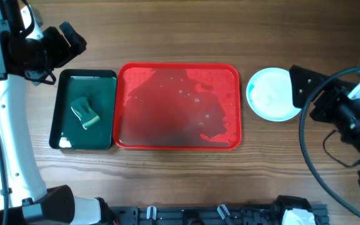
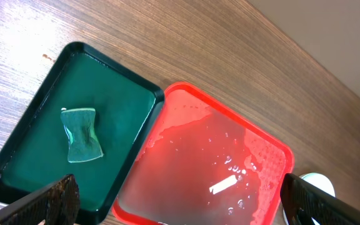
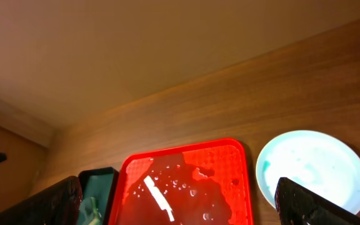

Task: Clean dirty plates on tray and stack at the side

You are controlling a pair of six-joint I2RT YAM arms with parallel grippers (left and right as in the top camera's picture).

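The red tray (image 1: 177,106) lies mid-table, wet with water drops and holding no plates; it also shows in the left wrist view (image 2: 217,169) and the right wrist view (image 3: 186,181). A stack of plates (image 1: 270,94) with a pale aqua one on top sits on the table right of the tray, also seen in the right wrist view (image 3: 311,165). How many plates lie in the stack I cannot tell. My left gripper (image 2: 180,203) is open and empty, high over the left side. My right gripper (image 3: 180,203) is open and empty, right of the plates.
A dark green black-rimmed tray (image 1: 85,109) left of the red tray holds a green sponge (image 1: 85,112), also in the left wrist view (image 2: 81,134). The right arm and its cables (image 1: 345,119) lie right of the plates. Bare wooden table lies round the trays.
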